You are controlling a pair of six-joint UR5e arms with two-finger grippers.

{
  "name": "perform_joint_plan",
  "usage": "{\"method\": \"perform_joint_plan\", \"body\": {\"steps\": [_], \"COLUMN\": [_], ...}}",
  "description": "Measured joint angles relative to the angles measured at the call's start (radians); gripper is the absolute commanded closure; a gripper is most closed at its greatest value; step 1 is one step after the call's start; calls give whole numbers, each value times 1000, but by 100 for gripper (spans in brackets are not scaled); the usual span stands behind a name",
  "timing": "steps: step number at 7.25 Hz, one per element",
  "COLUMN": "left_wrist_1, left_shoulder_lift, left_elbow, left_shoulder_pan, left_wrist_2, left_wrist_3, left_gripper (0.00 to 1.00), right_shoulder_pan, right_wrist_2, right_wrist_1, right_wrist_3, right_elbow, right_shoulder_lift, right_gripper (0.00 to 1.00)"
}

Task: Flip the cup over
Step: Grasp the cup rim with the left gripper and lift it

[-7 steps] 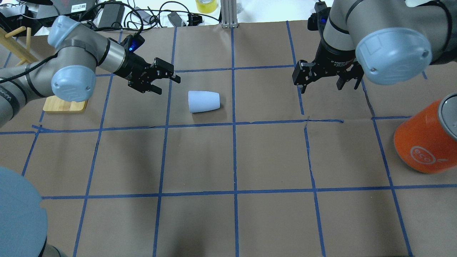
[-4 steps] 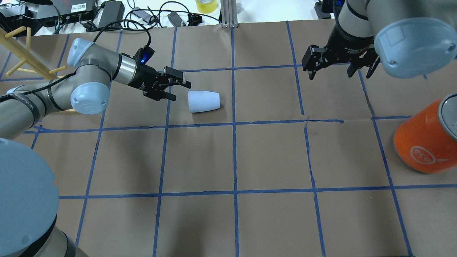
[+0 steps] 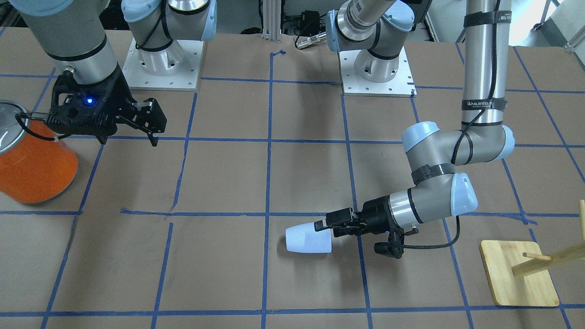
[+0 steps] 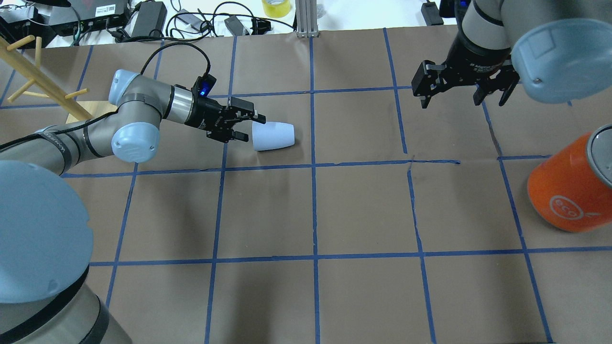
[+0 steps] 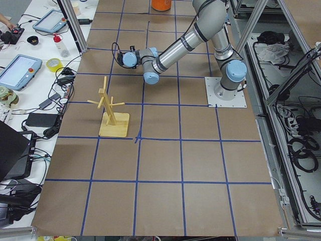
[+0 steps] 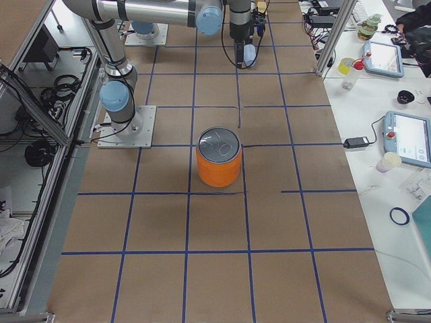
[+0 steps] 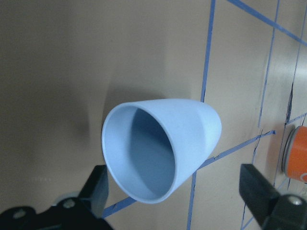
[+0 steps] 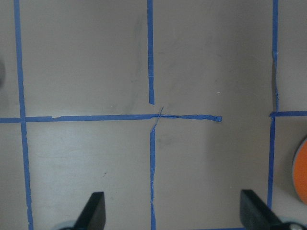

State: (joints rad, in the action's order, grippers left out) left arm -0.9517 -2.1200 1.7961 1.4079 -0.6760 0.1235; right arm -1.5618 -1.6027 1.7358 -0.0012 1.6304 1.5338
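Only a wrist view shows the inside of the cup point(image 7: 158, 148). The left gripper point(image 4: 251, 128) and right gripper point(image 4: 462, 102) are spread, over blue-taped paper point(image 4: 363, 210).

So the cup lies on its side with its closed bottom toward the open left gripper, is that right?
No. The cup lies on its side with its open mouth toward the open left gripper; the left wrist view looks into it.
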Motion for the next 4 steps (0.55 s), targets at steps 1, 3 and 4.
{"method": "perform_joint_plan", "body": {"steps": [1, 3, 4], "left_wrist_1": [4, 25, 35], "left_shoulder_lift": [-8, -18, -20], "left_elbow": [-1, -6, -10], "left_shoulder_pan": [12, 31, 33], "left_wrist_2": [17, 46, 49], "left_wrist_3": [-11, -22, -23], "left_gripper": [15, 77, 87], "right_shoulder_pan": [0, -1, -1], "right_wrist_2": [0, 0, 0], "right_wrist_1": [1, 2, 3], "right_wrist_3": [1, 0, 0], "right_elbow": [0, 1, 2], "right_shoulder_lift": [0, 0, 0], "right_gripper": [0, 0, 0]}}
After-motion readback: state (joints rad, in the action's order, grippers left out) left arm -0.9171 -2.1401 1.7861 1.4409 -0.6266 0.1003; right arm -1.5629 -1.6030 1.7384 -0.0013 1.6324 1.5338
